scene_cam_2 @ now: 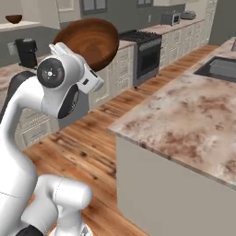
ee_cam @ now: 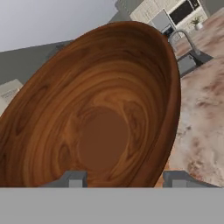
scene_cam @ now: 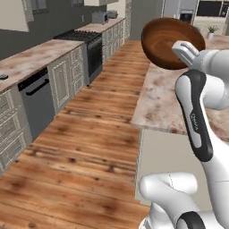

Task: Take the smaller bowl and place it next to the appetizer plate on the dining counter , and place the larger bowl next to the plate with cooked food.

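- My gripper (ee_cam: pixel 124 178) holds the larger bowl (scene_cam: pixel 166 43) by its rim, one finger on each side of the wall.
- I see the bowl lifted and tilted, directly ahead of the hand, above the floor, short of the dining counter (scene_cam_2: pixel 193 124).

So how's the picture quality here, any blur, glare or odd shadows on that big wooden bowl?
Left base view: the big bowl is fairly sharp, evenly lit, its inside shaded darker towards one side, no glare. Right base view: the bowl looks soft at the rim, and the counter has flat light with no hard shadows. Hand view: the bowl is so close that it fills most of the view, but its grain is clear; the gripper tips are fairly sharp.
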Motion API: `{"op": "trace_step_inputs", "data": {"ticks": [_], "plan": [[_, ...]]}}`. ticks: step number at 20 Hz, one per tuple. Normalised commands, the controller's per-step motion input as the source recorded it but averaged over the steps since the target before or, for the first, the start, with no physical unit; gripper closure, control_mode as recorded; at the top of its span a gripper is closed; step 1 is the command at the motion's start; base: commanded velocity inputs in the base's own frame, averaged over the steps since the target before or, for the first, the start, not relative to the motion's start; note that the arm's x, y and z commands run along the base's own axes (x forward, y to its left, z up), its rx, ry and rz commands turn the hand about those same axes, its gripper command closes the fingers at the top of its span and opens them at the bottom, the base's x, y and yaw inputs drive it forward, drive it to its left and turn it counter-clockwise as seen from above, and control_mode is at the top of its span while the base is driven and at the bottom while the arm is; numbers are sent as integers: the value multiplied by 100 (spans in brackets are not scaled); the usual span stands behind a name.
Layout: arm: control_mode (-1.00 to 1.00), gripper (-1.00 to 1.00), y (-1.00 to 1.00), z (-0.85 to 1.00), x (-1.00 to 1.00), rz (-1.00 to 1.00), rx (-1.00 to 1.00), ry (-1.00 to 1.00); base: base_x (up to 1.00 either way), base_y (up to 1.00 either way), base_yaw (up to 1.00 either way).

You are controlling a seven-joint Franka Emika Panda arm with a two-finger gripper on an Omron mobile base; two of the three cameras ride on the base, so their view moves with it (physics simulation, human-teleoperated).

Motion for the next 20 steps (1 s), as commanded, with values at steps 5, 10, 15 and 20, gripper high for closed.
{"op": "trace_step_inputs", "data": {"ticks": [5,10,15,20], "plan": [[100,100,0,0,0,0,0,0,-24,-93,-12],[100,100,0,0,0,0,0,0,-26,-97,-11],[100,100,0,0,0,0,0,0,-21,-99,-10],[100,100,0,0,0,0,0,0,-19,-100,-6]]}}
